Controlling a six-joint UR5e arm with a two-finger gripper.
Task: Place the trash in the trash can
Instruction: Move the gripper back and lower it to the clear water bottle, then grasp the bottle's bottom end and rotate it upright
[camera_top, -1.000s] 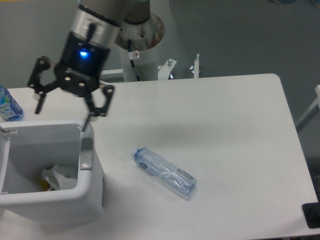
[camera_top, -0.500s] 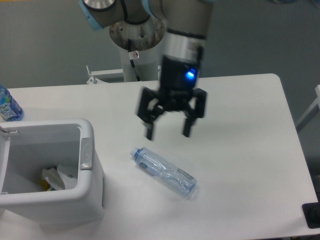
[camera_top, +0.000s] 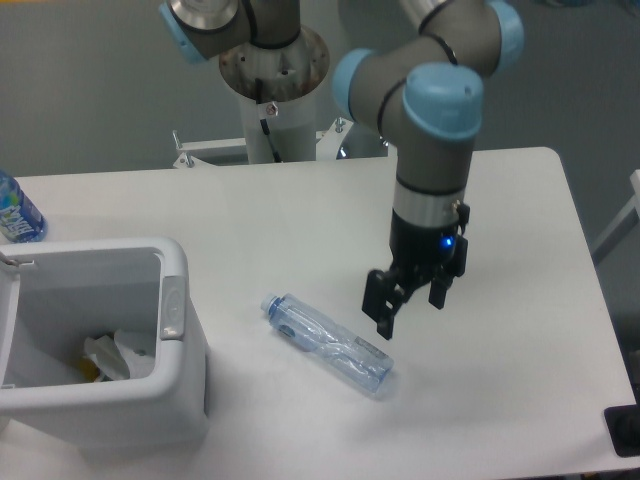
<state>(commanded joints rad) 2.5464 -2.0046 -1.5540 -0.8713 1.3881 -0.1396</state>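
White table (camera_top: 500, 200) before grey wall. White trash can (camera_top: 165, 390) at front-left corner, lid open, crumpled white and yellow scraps (camera_top: 110, 357) inside. Clear blue-tinted bottle (camera_top: 328, 343) lies flat on table right of can, well apart, blue cap toward can. Gripper (camera_top: 408, 305) high above bottle's far end, jaws spread, holding nothing. Labelled bottle (camera_top: 15, 212) at left edge.

One fixed camera, high, facing down across table (camera_top: 300, 210)
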